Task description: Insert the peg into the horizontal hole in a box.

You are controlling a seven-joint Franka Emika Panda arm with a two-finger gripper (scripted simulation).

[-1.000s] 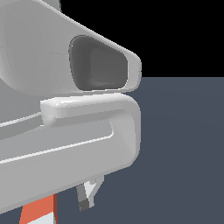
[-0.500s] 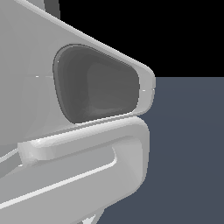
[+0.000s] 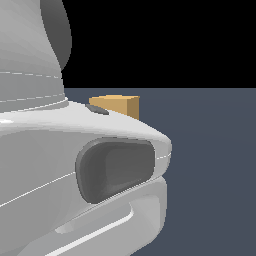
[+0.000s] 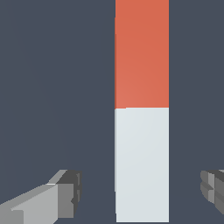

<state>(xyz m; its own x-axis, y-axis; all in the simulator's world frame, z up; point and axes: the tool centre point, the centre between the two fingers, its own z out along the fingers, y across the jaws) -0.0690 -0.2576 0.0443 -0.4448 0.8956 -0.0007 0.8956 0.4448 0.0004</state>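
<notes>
Lying between the spread claw (image 4: 140, 192), the peg (image 4: 141, 109) shows orange-red and white halves.

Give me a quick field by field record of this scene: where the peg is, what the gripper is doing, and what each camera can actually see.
peg: orange-red with a white end, lying between the fingers, visible only in the wrist view
gripper: open, one finger on each side of the peg, gaps both sides, not touching it
box: tan cube on the dark floor, partly hidden behind the arm in the exterior view
hole: not visible in either view
arm: fills most of the exterior view's left
grasp: not yet made
</notes>
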